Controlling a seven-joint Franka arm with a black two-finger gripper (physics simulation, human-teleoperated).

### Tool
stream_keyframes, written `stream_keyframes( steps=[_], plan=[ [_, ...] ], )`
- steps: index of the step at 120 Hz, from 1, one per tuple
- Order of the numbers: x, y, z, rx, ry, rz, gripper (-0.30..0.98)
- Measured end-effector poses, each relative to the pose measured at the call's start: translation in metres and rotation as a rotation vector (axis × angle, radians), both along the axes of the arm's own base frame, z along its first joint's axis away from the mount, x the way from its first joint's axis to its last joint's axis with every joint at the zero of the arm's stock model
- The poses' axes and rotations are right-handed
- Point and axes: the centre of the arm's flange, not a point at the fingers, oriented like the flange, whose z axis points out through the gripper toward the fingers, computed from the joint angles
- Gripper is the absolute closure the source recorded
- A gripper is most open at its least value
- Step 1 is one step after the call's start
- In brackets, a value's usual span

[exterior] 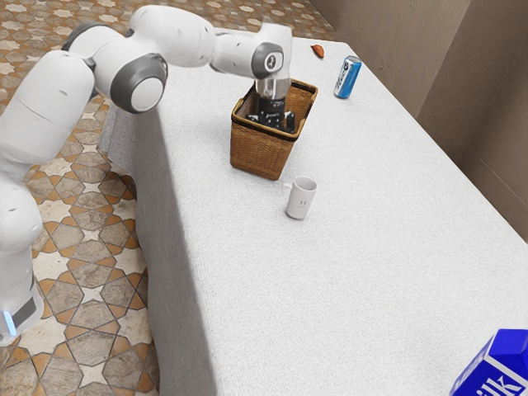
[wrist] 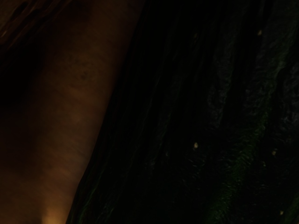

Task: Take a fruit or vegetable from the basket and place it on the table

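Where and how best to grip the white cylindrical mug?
Probably the body of the mug, from straight above, closing on two opposite sides clear of the handle. It stands upright, mouth up, walls nearly straight, and the handle juts toward the exterior view's left.

Home dining room, seemingly (rather rustic): patterned tile floor (exterior: 82, 285), brown wall (exterior: 392, 41), white-clothed table (exterior: 330, 289), mug (exterior: 300, 200).

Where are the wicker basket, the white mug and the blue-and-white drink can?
Wicker basket (exterior: 259, 152): exterior view, on its outer side wall.
White mug (exterior: 299, 200): exterior view, on its body.
Blue-and-white drink can (exterior: 347, 79): exterior view, on its side.
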Motion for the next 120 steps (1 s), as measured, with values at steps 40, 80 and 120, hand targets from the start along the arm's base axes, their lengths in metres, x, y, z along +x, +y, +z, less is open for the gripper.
stream_keyframes(
  steps=[40,80,120],
  plan=[
    [0.000,0.000,0.005,0.005,-0.011,-0.009,0.31],
    [-0.002,-0.001,0.005,0.005,-0.010,-0.016,0.37],
    [-0.007,-0.001,0.035,0.032,-0.040,-0.017,0.47]
  ],
)
